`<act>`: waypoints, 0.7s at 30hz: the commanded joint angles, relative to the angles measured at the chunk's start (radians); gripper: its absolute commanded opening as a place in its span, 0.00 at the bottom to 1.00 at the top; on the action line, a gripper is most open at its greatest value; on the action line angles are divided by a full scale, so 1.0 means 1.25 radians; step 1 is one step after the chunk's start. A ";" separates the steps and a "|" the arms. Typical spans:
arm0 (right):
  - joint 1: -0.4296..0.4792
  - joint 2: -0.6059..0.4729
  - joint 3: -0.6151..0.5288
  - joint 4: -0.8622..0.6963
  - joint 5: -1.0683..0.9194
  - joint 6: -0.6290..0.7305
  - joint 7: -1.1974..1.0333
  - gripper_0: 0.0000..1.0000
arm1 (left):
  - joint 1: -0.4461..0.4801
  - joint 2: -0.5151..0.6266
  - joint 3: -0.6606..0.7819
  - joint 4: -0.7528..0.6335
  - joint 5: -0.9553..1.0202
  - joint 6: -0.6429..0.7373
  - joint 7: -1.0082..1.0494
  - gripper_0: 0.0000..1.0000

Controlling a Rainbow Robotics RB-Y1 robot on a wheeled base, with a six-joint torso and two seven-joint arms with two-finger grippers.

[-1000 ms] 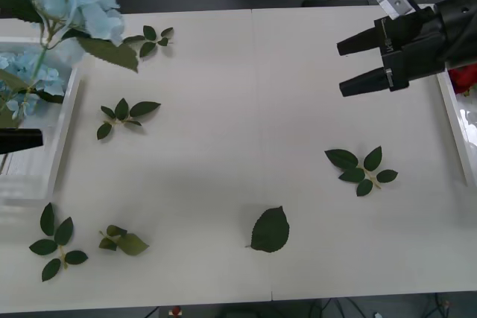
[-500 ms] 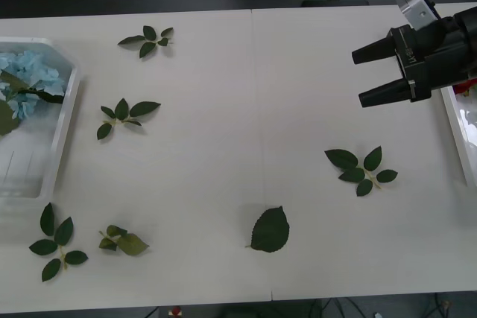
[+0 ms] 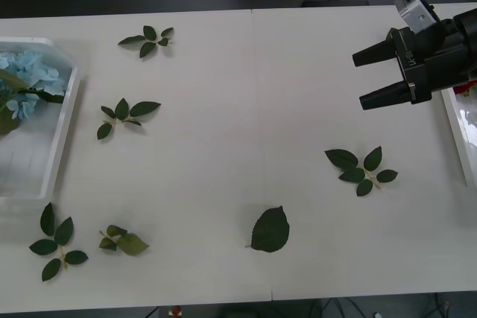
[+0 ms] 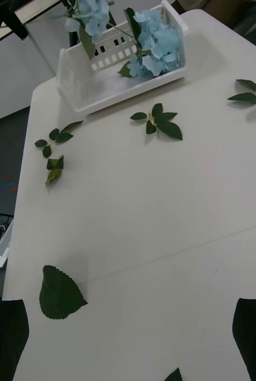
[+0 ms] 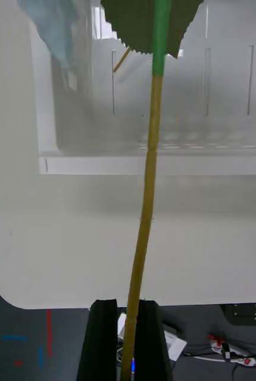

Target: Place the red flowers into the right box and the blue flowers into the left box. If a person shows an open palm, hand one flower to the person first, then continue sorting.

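Since a second ago, right gripper point(image 3: 364, 77) retreated, agape; left gripper point(image 5: 128, 339) clamped on blue flower stem point(image 5: 149, 178) amid leaf sprigs point(image 3: 361, 169).

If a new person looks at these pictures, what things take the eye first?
The black right tool hangs open over the table's right side, close to the right box. On the far left, the blue flowers lie in part of the left box. The left tool is shut on a long flower stem above that box.
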 commanded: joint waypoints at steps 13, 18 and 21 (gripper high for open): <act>0.005 -0.032 0.000 -0.014 0.003 -0.005 -0.012 1.00 | -0.013 0.053 -0.056 0.024 0.068 -0.065 -0.078 1.00; 0.005 -0.032 0.000 -0.014 0.003 -0.005 -0.012 1.00 | 0.036 0.095 -0.012 0.024 0.246 -0.055 -0.170 1.00; 0.005 -0.032 0.000 -0.014 0.003 -0.005 -0.012 1.00 | 0.058 0.134 0.020 0.024 0.361 -0.031 -0.230 1.00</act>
